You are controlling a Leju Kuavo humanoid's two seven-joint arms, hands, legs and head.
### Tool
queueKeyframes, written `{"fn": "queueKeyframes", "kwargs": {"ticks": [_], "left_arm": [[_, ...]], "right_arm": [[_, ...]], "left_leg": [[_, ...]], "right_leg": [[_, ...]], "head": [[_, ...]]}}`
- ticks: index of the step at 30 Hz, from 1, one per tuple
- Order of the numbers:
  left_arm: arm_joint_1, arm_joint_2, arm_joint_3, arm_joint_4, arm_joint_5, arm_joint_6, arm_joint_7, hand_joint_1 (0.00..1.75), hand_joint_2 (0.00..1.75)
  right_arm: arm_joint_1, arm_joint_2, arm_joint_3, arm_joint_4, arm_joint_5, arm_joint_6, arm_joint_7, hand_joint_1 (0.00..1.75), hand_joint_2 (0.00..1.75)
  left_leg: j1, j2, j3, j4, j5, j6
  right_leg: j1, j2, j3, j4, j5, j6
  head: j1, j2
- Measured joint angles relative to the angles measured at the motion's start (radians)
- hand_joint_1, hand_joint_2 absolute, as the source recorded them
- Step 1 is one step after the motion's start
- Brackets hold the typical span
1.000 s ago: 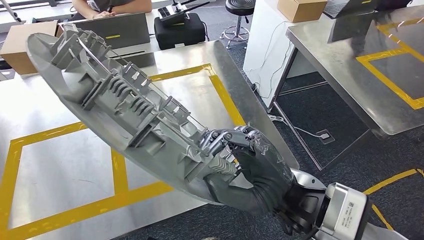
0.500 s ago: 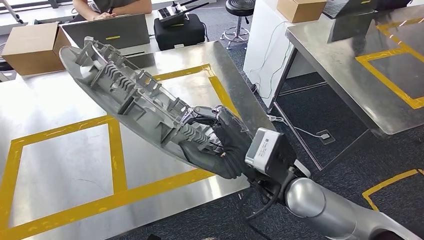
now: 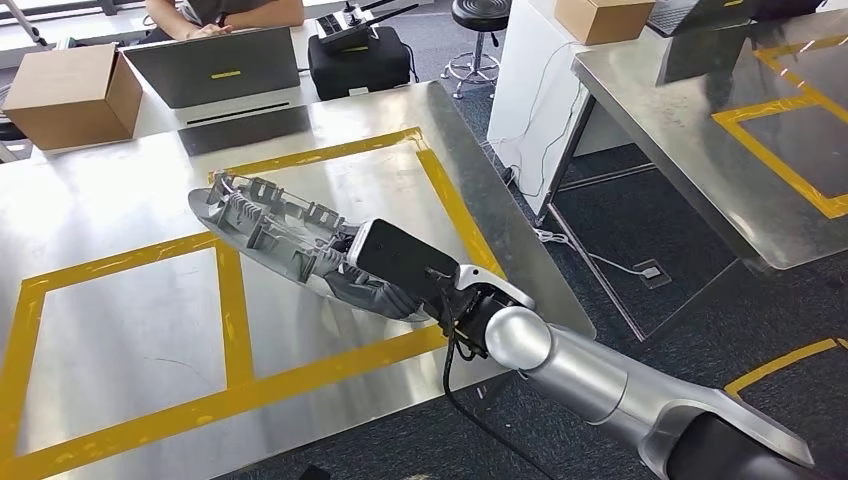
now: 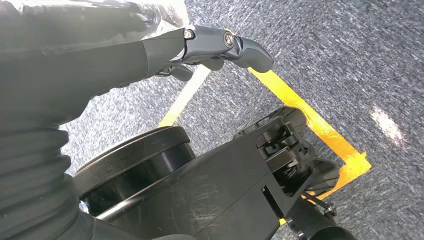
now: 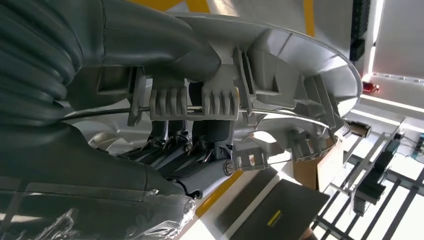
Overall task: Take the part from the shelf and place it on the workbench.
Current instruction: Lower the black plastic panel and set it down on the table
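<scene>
The part point(image 3: 268, 232) is a round grey plastic wheel cover with ribs and clips on its upper side. It lies low over the steel workbench point(image 3: 120, 330), across a yellow tape line; I cannot tell whether it touches the surface. My right hand point(image 3: 383, 294) grips its near edge, mostly hidden behind the wrist's black box. In the right wrist view the thumb point(image 5: 150, 45) presses one face of the part point(image 5: 280, 65) and the dark fingers point(image 5: 192, 150) clamp the other. My left hand point(image 4: 215, 42) hangs over the carpet floor, holding nothing.
Yellow tape frames point(image 3: 235, 340) mark the bench. At its far side stand a cardboard box point(image 3: 60, 95), a grey laptop point(image 3: 225, 65) and a black case point(image 3: 360, 50). A person point(image 3: 225, 12) sits behind. A second steel table point(image 3: 700, 130) stands to the right across an aisle.
My right arm has stretched forward and down, carrying the part from high and close to the camera to just over the bench top.
</scene>
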Motion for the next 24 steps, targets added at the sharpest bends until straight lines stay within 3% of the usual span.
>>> {"fn": "queueKeyframes", "kwargs": {"ticks": [15,24], "left_arm": [[-0.023,-0.002,0.002,-0.006,-0.096,-0.025,0.041,0.0,1.75],[-0.026,-0.006,0.011,-0.006,-0.142,-0.044,0.046,0.0,1.75]], "right_arm": [[-0.056,0.158,0.142,0.45,0.186,0.048,0.008,1.75,1.75],[-0.072,0.224,0.19,0.632,0.263,0.055,-0.001,1.75,1.75]], "left_leg": [[0.0,0.0,0.001,0.0,0.001,0.0],[0.0,0.0,0.003,0.0,0.002,0.0]], "right_leg": [[0.0,-0.001,0.001,0.0,0.0,0.0],[0.0,-0.001,0.003,0.0,0.0,0.0]], "head": [[-0.001,0.0],[-0.001,0.0]]}}
